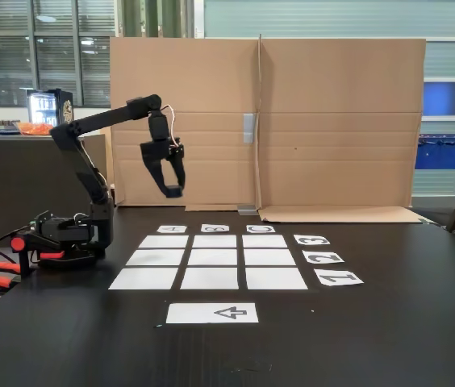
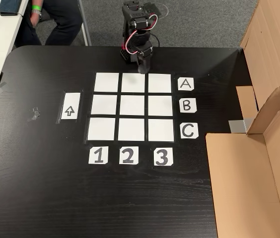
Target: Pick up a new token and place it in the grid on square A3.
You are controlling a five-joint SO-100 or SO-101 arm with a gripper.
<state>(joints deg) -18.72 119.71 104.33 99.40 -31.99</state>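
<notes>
The grid (image 1: 210, 258) (image 2: 132, 106) of nine white paper cells lies on the black table, with cards A, B, C along one side and 1, 2, 3 along another. Square A3 (image 1: 163, 241) (image 2: 160, 83) is bare, as are the other cells. My gripper (image 1: 173, 192) (image 2: 144, 65) hangs high above the table, pointing down, just beyond the A row on the arm's side. Its fingertips are close together, with a small dark lump between them that looks like the token (image 1: 173, 193). In the other view the gripper hides the token from above.
A white strip with an arrow (image 1: 211, 312) (image 2: 70, 106) lies beside the 1 column with nothing on it. Cardboard walls (image 1: 268, 121) (image 2: 259, 163) stand beyond the 3 column. A person (image 2: 50, 20) sits by the table's far edge near the arm base (image 1: 66, 238).
</notes>
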